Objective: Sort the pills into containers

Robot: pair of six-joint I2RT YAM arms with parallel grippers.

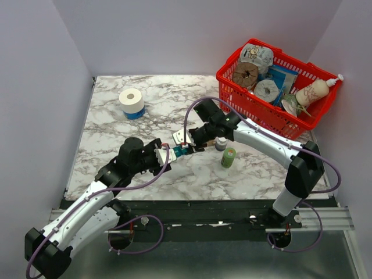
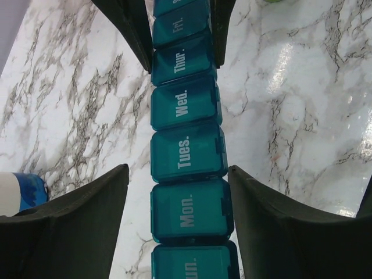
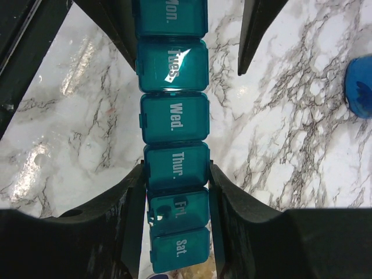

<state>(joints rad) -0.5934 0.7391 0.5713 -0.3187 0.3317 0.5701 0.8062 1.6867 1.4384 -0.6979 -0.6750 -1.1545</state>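
Left gripper (image 2: 178, 174) straddles the pill organiser (image 2: 185, 104) at Mon., jaws apart, not pinching. At the 2 o'clock end, the right gripper (image 3: 175, 168) clamps Thur.–Fri., mid-table (image 2: 302, 116). Visible lids (image 3: 173, 110) look closed, so I judge lid-opening comes next: a fingertip under one tab.

There is one teal pill organiser (image 2: 186, 157), and I count seven lidded day compartments along it from the left wrist camera, six of them with readable labels from the right. Two robot arms are in the room, a left arm (image 1: 87, 209) and a right arm (image 1: 267, 139). The table also has two small bottles, a green one (image 1: 228, 157) and a grey-capped one (image 1: 221, 143), and one white roll (image 1: 131, 100). One red mesh basket (image 1: 256, 107) holds two more rolls, a brownish one (image 1: 245, 74) and a pale one (image 1: 267, 90), one pump bottle (image 1: 314, 91), and some packets too jumbled to count.
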